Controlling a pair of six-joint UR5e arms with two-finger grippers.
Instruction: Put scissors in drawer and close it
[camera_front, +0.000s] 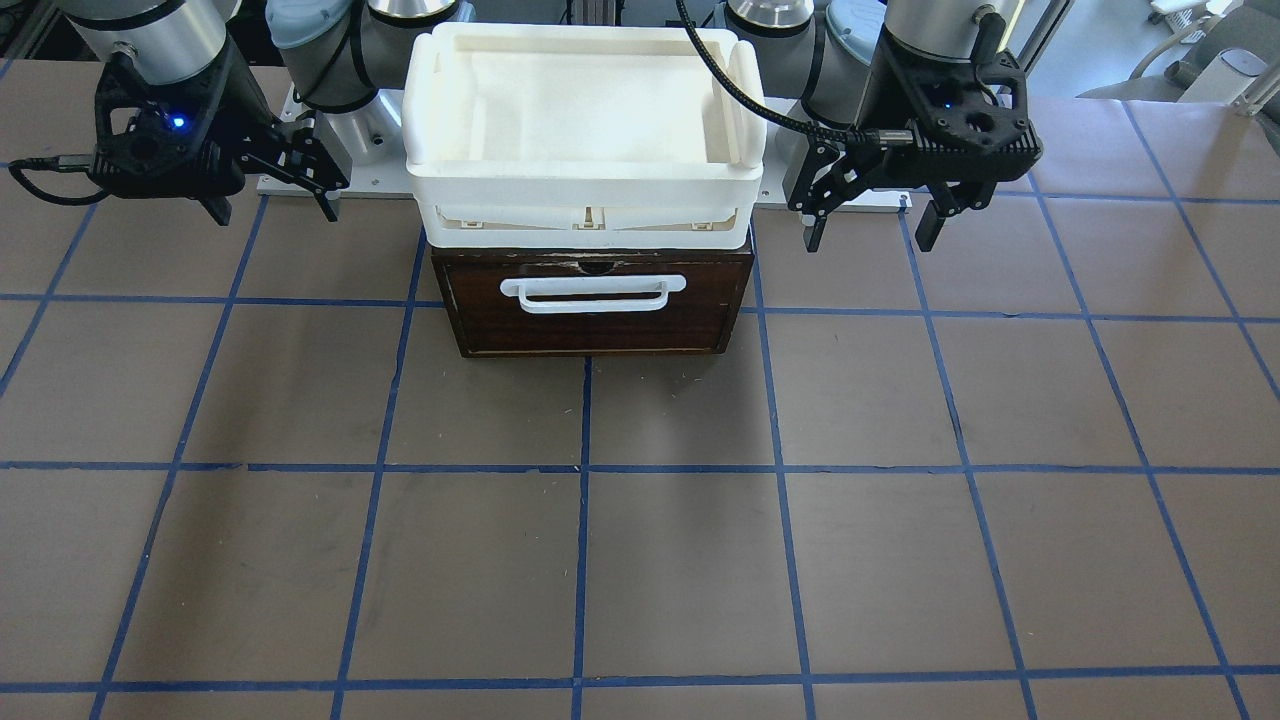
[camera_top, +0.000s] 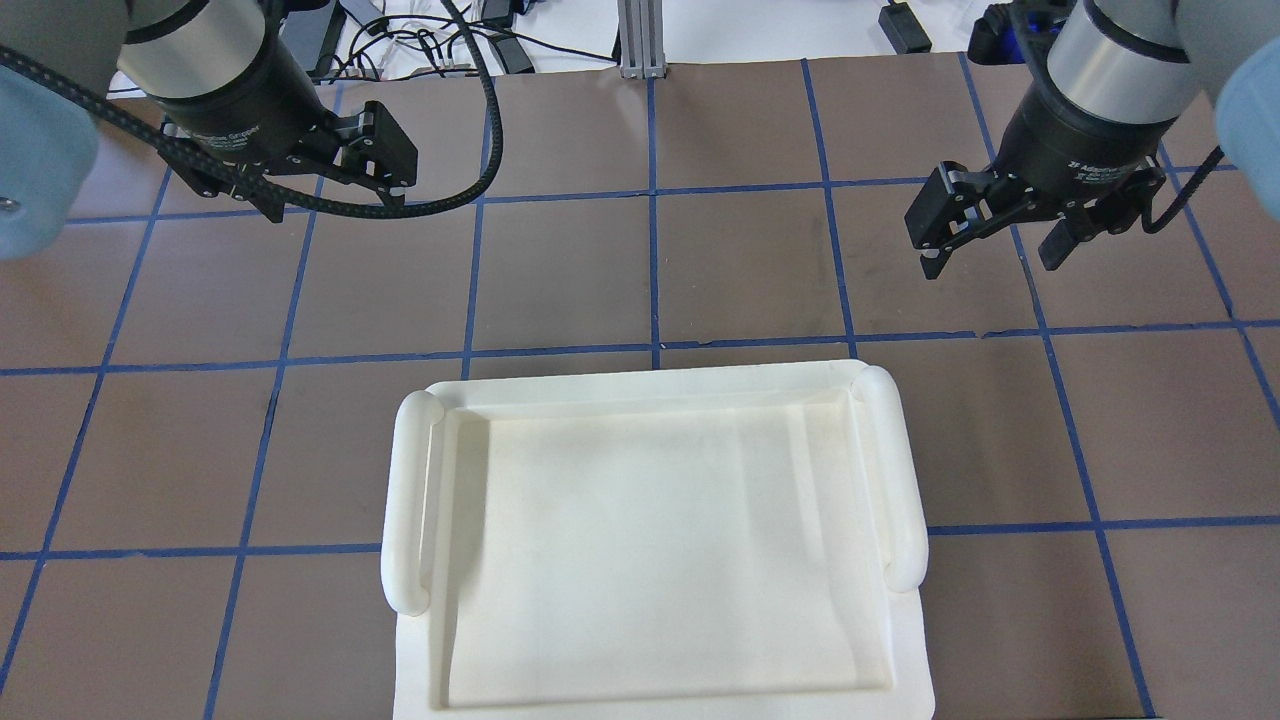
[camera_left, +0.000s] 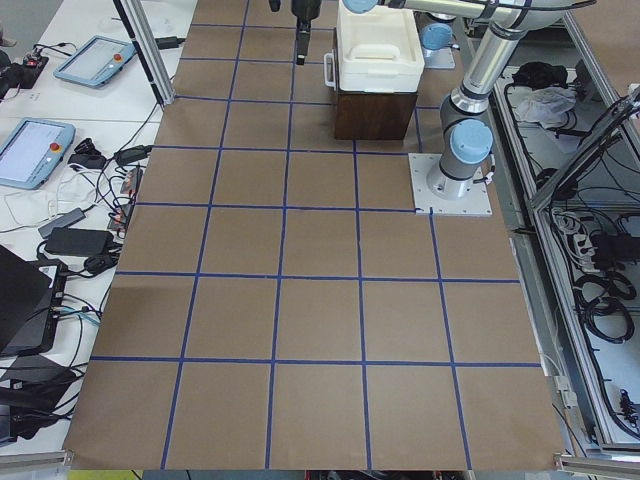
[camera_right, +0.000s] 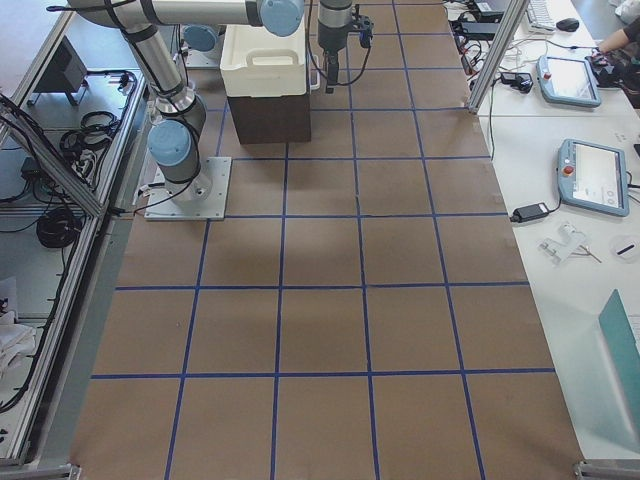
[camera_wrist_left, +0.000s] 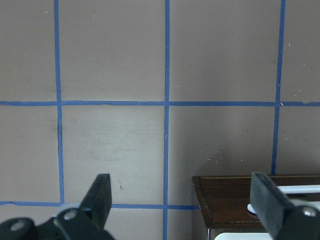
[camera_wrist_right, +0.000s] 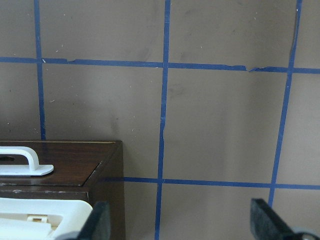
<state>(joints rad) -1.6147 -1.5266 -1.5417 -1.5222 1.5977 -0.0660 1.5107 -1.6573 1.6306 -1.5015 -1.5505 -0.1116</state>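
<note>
The drawer (camera_front: 600, 335) is pushed in, its dark brown front with the white bar handle (camera_front: 597, 293) facing the operators' side. The scissors show in no view. My left gripper (camera_front: 870, 235) hangs open and empty beside the drawer unit; it also shows in the overhead view (camera_top: 330, 190). Its wrist view (camera_wrist_left: 182, 200) shows the drawer front's corner (camera_wrist_left: 225, 197) between its fingers. My right gripper (camera_front: 273, 208) hangs open and empty on the unit's other side, and also shows in the overhead view (camera_top: 992, 255). Its wrist view (camera_wrist_right: 182, 222) shows the drawer front (camera_wrist_right: 75, 160) at the lower left.
A white plastic tray (camera_front: 580, 205) sits on top of the drawer unit and hides it in the overhead view (camera_top: 410, 500). The brown table (camera_front: 640, 560) has a blue tape grid. The arm bases stand just behind the unit.
</note>
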